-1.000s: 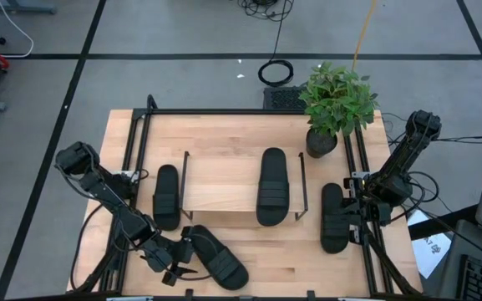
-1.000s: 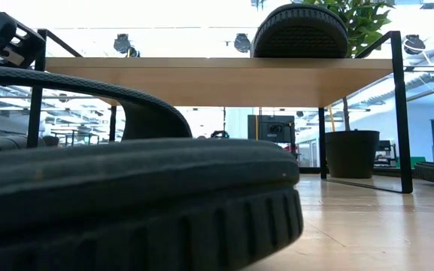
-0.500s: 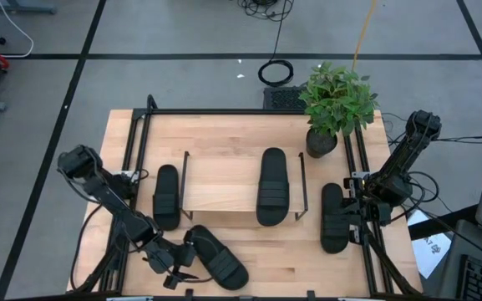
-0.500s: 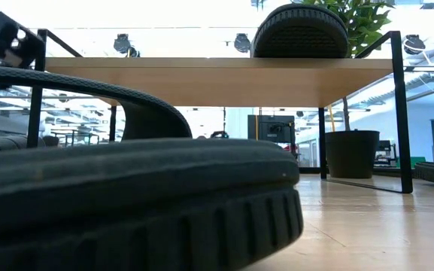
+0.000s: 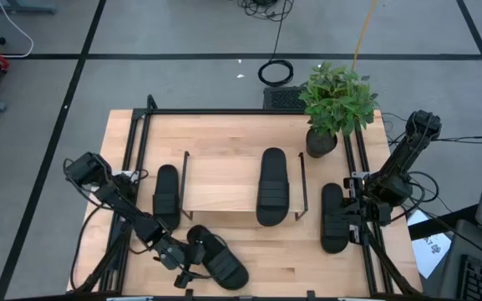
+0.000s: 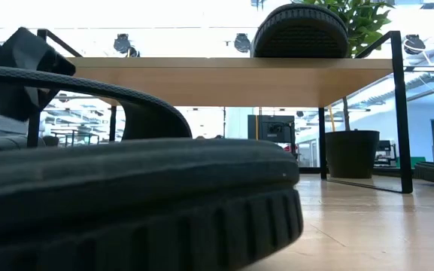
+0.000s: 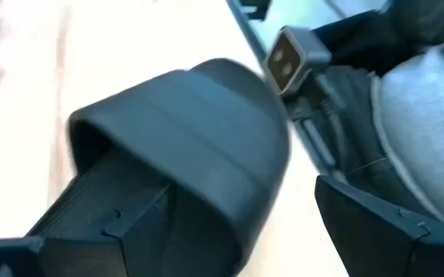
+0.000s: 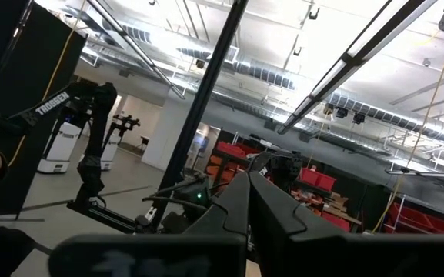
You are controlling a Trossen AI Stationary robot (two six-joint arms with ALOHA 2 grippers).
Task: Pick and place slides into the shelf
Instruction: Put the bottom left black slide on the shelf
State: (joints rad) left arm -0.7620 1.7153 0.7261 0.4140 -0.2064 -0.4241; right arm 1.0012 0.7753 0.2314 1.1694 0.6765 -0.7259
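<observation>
Left gripper (image 5: 187,266) advances onto the near slide (image 5: 218,258), jaws wide but still short of its strap; grasp imminent. Right gripper (image 5: 356,206) waits closed.

matte ribbed slides (image 5: 272,186), light wood shelf (image 5: 224,184)

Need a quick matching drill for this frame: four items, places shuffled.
Items:
1. matte black slide with the ribbed strap
2. leafy green potted plant
3. open left tool
4. shut right tool

Places:
A. at the angled slide near the table's front edge
B. on the light wooden shelf
C. table's far right corner
D. by the slide at the table's right side

Pairs: 1-B, 2-C, 3-A, 4-D
</observation>
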